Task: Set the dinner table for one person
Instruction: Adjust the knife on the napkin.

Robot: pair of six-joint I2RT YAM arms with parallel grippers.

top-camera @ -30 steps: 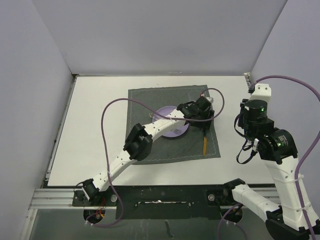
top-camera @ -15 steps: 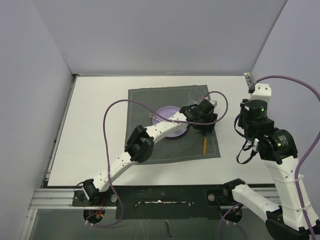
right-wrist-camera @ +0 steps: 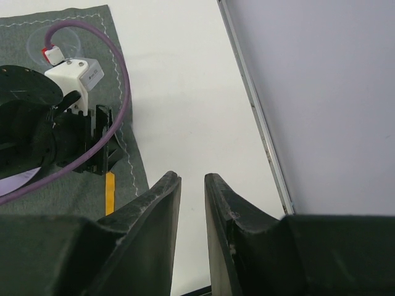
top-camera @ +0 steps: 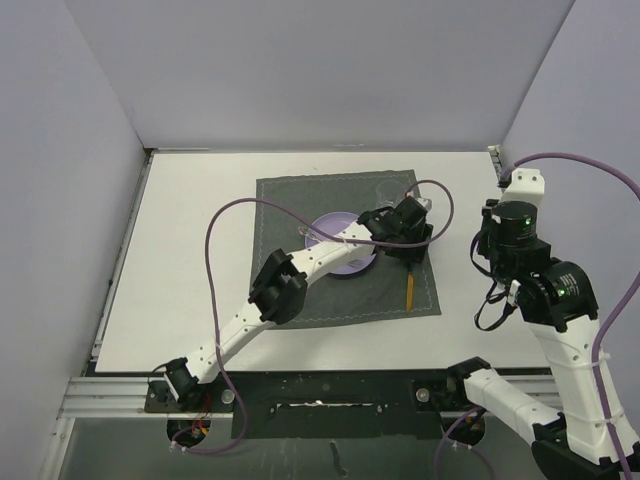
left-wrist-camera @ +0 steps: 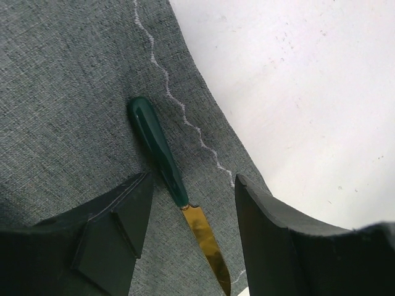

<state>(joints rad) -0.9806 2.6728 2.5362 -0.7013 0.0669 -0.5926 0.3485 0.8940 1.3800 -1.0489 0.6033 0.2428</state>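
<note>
The white dinner table (top-camera: 190,260) carries a dark grey placemat (top-camera: 300,200) with a purple plate (top-camera: 332,226) on it. A knife (left-wrist-camera: 157,148) with a green handle and a gold blade lies near the placemat's right edge; its blade also shows in the top view (top-camera: 409,290) and in the right wrist view (right-wrist-camera: 110,192). My left gripper (left-wrist-camera: 194,179) is open just above the knife, one jaw on each side of where the handle meets the blade, not touching it. It reaches across the plate in the top view (top-camera: 408,248). My right gripper (right-wrist-camera: 192,182) is empty, its jaws a narrow gap apart, over bare table right of the placemat.
A clear glass (right-wrist-camera: 50,38) stands at the placemat's far right corner, just beyond the left gripper. A purple cable (top-camera: 230,215) loops over the placemat's left half. A metal rail (right-wrist-camera: 253,111) and a wall bound the table on the right.
My left gripper has barely moved and is still over the knife. The knife and the right arm have not moved.
</note>
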